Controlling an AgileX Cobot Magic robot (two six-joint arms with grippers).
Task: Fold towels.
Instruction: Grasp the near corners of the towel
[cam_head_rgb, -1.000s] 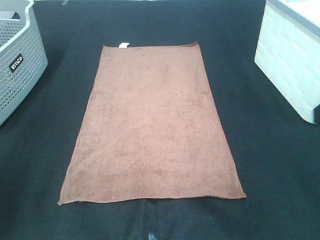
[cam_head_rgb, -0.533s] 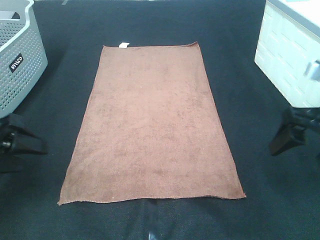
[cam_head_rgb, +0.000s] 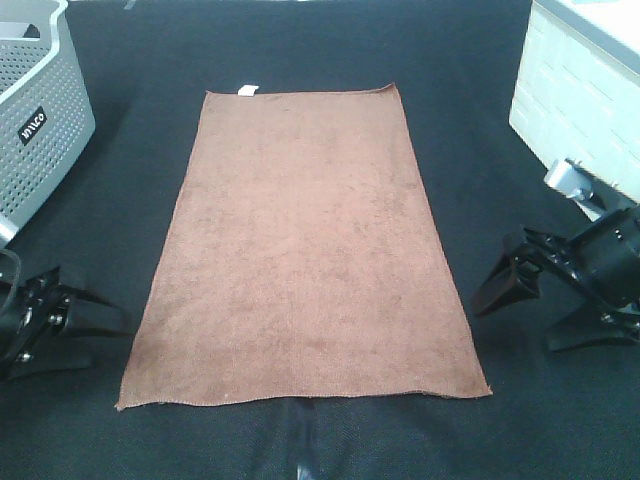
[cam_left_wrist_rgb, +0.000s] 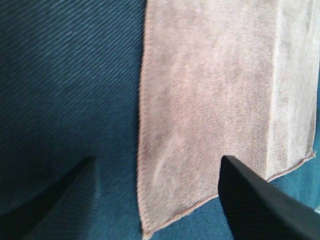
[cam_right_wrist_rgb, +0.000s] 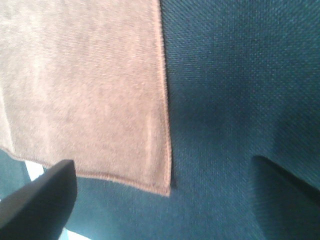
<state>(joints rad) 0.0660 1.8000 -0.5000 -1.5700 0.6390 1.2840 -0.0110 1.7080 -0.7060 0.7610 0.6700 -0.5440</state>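
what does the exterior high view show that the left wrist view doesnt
Only exterior high: the whole towel laid flat, its white tag at the far edge, the grey basket, the white bin, and the right gripper, open beside the towel's right edge. Only left wrist: a close look at the stitched hem and near corner, which lie between the left gripper's spread fingers. Both: the towel, the dark table cover and the open left gripper.
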